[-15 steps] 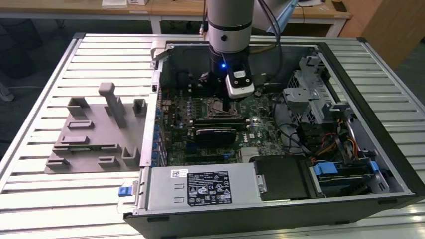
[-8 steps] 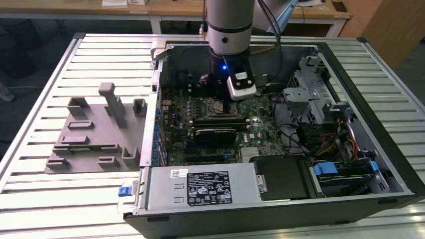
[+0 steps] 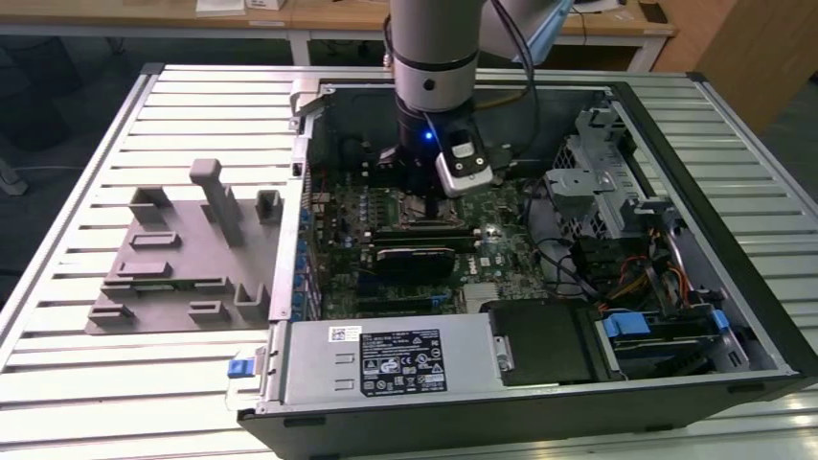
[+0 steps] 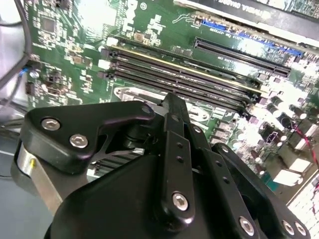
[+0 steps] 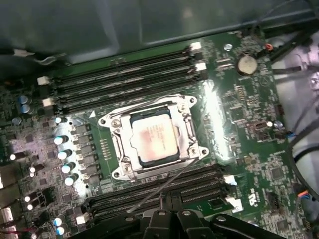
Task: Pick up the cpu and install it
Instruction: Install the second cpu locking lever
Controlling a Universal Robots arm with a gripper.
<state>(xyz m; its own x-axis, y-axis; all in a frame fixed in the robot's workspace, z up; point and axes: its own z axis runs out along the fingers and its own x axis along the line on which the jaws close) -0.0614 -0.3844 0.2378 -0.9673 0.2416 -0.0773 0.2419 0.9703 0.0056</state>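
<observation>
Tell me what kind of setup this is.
Likely a lab workbench for PC assembly: an open computer case on a slatted metal table, the cpu seated in the motherboard socket, and wooden desks behind.

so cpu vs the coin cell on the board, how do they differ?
In the first wrist view the cpu is square and flat with a silvery-grey top; the coin cell is round. The cpu looks much larger than the coin cell. The cpu sits inside the metal socket frame at mid-board; the coin cell sits near the board's edge by the cables. Both have metallic tops and lie flat on the motherboard.
</observation>
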